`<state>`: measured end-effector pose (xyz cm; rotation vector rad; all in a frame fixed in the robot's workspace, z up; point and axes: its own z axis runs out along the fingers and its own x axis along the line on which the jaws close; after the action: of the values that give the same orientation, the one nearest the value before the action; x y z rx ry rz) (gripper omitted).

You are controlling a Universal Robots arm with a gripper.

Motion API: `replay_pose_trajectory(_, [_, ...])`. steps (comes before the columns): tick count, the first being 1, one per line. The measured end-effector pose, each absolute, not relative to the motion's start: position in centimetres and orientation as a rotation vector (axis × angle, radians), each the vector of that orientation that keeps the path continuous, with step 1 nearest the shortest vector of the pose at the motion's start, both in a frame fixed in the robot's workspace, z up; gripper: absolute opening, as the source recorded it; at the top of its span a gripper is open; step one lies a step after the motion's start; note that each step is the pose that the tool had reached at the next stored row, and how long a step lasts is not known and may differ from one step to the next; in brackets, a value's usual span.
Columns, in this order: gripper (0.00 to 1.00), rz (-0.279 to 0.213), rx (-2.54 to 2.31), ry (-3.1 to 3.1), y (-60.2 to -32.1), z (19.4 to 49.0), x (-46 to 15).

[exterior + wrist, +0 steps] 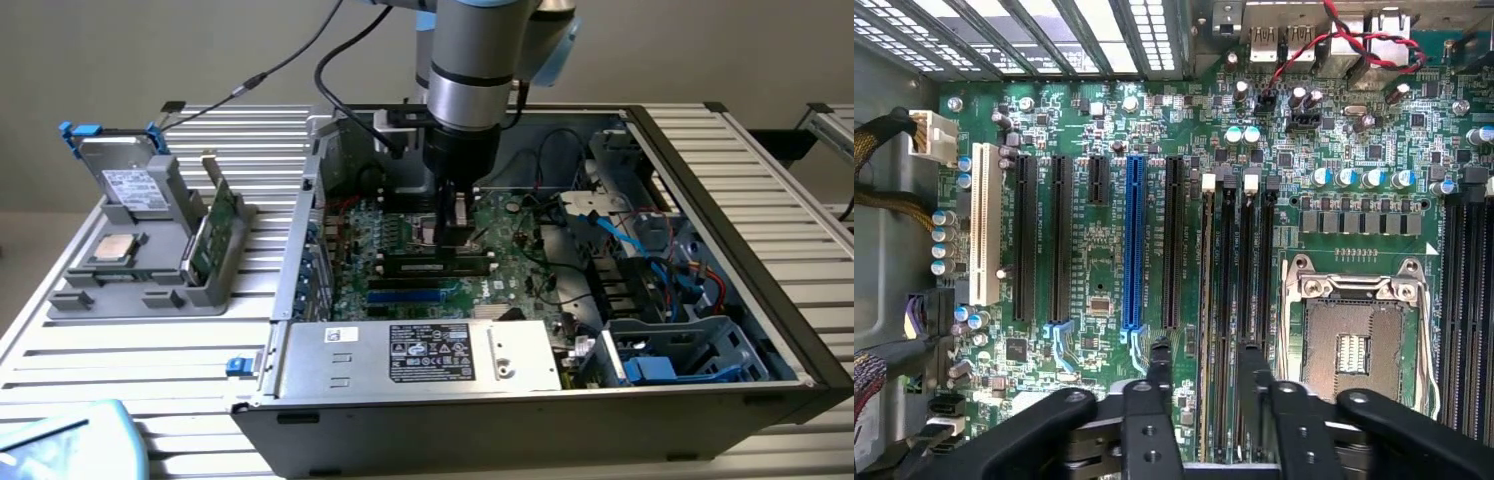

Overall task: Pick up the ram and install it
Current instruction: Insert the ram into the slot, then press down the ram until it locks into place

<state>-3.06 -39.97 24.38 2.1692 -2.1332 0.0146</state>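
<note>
The ram [1206, 300] stands edge-on in one of the long black memory slots [1266, 290] on the motherboard [1094, 260], beside the CPU socket [1354, 340]. In the exterior view the ram [434, 266] is a dark strip with a pale label, directly under the arm. My gripper [1206, 378] hangs just above it, open. One of its black fingers [1159, 372] sits on each side of the stick with a clear gap, and nothing is held. In the exterior view the gripper [454, 235] reaches down into the open computer case [747, 330].
A blue expansion slot [1135, 250] and black ones lie beside the memory slots. The power supply [420, 355], drive cage [667, 350] and cables [641, 250] crowd the case. On the exterior view's left, a grey holder [140, 290] carries a green board [214, 228], a chip and a drive.
</note>
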Motion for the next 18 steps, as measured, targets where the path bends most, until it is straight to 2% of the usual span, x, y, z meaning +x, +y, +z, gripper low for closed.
replay_pose_trajectory(1, [0.31, 0.015, 2.169, -2.133, -39.97, 24.38, -3.06])
replay_pose_trajectory(2, [0.31, 0.015, 2.169, -2.133, -39.97, 24.39, -3.06])
replay_pose_trajectory(4, [0.18, 0.015, 2.169, -2.133, -39.97, 24.39, -3.06])
replay_pose_trajectory(5, [0.18, 0.015, 2.169, -2.133, -39.97, 24.39, -3.06])
replay_pose_trajectory(7, [0.11, 0.015, 2.169, -2.133, -39.97, 24.39, -3.06])
replay_pose_trajectory(18, [0.11, 0.015, 2.169, -2.133, -39.97, 24.39, -2.71])
